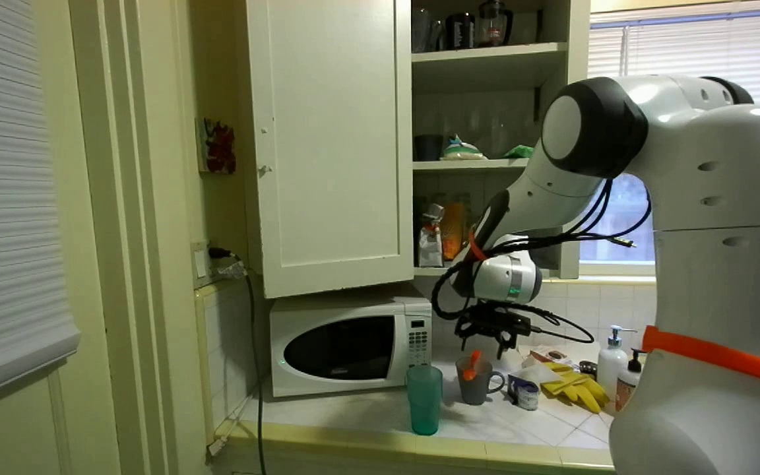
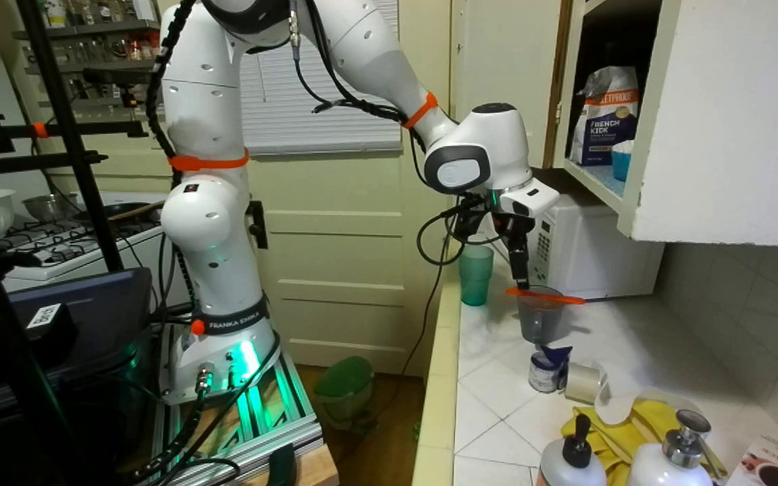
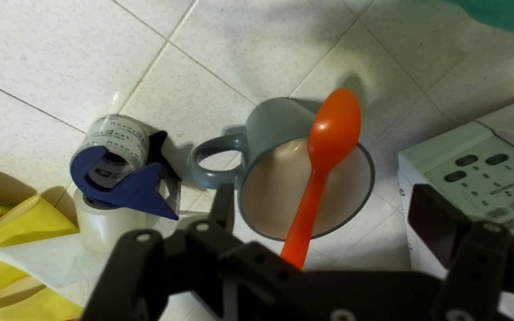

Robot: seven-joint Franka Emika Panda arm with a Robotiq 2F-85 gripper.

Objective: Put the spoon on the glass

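Observation:
An orange spoon (image 3: 333, 129) lies across the rim of a grey mug (image 3: 272, 125), its bowl toward the top of the wrist view and its handle end hidden behind the gripper body. My gripper (image 3: 328, 209) is open above the mug, with its fingers wide apart and nothing held. In an exterior view the gripper (image 1: 483, 348) hangs just over the spoon (image 1: 472, 367). The glass, a teal-green tumbler (image 1: 425, 401), stands upright beside the mug near the counter's front edge. Only a corner of that glass (image 3: 507, 15) enters the wrist view.
A white microwave (image 1: 347, 343) sits behind the glass. Beside the mug's handle are a blue tape dispenser (image 3: 118, 178) and yellow gloves (image 1: 574, 386), with soap bottles (image 1: 612, 369) farther along. An opened cabinet door (image 1: 334, 145) juts out above the microwave.

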